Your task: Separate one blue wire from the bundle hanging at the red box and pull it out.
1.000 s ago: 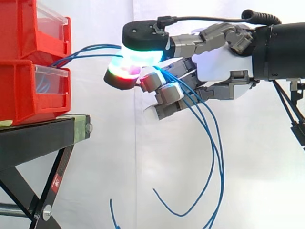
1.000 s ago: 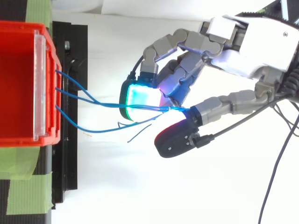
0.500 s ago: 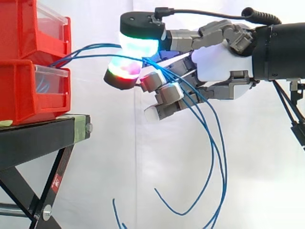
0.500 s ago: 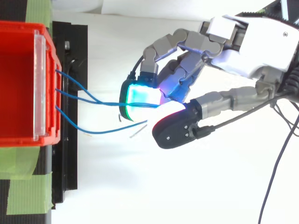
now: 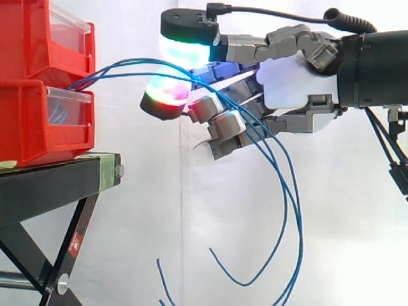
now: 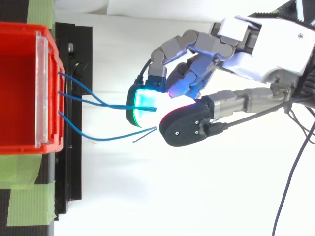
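The hand's [image 5: 290, 83] thumb has lifted, loosening its curled hold round the blue wires [image 5: 131, 61].

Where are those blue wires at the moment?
In the side view the blue wires run from the red box on the left across to the hand, pass between its fingers and hang down below it.
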Tool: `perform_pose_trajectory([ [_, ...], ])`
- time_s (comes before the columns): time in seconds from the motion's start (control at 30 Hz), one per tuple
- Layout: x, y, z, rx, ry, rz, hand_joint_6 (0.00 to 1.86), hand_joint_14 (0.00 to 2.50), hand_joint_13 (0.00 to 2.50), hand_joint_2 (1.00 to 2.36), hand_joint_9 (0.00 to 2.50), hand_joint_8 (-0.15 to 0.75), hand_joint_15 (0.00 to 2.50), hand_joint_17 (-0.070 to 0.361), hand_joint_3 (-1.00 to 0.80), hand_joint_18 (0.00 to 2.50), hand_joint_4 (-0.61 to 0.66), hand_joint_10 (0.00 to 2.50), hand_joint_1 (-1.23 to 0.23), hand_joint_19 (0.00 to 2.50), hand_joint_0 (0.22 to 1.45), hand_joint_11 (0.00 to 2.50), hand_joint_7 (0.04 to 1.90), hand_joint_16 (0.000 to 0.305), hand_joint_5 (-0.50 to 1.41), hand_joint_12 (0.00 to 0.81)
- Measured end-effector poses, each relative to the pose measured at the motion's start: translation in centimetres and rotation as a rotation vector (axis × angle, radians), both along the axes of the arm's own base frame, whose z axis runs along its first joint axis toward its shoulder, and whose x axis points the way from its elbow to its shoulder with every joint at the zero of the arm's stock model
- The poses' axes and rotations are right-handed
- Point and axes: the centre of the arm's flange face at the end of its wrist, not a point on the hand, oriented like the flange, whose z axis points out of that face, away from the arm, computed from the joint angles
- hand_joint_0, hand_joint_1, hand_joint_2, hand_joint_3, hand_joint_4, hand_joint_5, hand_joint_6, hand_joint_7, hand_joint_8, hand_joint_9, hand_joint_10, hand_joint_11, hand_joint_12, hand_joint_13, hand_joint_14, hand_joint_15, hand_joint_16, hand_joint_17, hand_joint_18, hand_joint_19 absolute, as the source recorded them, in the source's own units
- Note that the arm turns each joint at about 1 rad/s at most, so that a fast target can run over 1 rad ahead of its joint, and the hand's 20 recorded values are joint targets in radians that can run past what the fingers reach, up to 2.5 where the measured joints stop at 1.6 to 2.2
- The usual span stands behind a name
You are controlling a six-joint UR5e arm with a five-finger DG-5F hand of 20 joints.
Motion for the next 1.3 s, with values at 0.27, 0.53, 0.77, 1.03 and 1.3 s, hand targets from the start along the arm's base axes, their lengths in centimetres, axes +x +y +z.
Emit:
perform_pose_trajectory([
  [0.27,-0.01,-0.02,0.01,0.0,0.0,-0.001,0.94,0.02,1.37,1.02,1.18,0.345,1.18,0.123,-0.29,0.77,0.11,0.01,-0.72,0.57,0.65,1.44,0.99,0.055,-0.21,0.409],
  [0.53,0.0,0.02,0.01,0.0,0.0,0.0,0.94,0.03,1.32,1.02,1.12,0.336,1.17,0.121,-0.3,0.74,0.12,0.01,-0.89,0.52,0.69,1.44,0.98,0.054,-0.22,0.405],
  [0.77,0.0,0.02,0.01,0.0,0.0,0.0,0.94,0.03,1.27,1.01,1.05,0.332,1.14,0.122,-0.41,0.73,0.12,0.01,-0.93,0.49,0.73,1.42,0.98,0.054,-0.22,0.407],
  [1.03,0.01,0.04,0.0,0.0,0.0,0.002,0.93,0.03,1.29,1.0,1.07,0.334,1.13,0.121,-0.5,0.71,0.14,0.01,-0.81,0.54,0.65,1.41,0.95,0.054,-0.22,0.411],
  [1.3,0.01,0.07,0.01,0.0,0.0,0.003,0.92,0.02,1.32,1.0,1.12,0.345,1.15,0.128,-0.5,0.73,0.16,0.01,-0.6,0.58,0.58,1.4,0.97,0.057,-0.22,0.42],
])
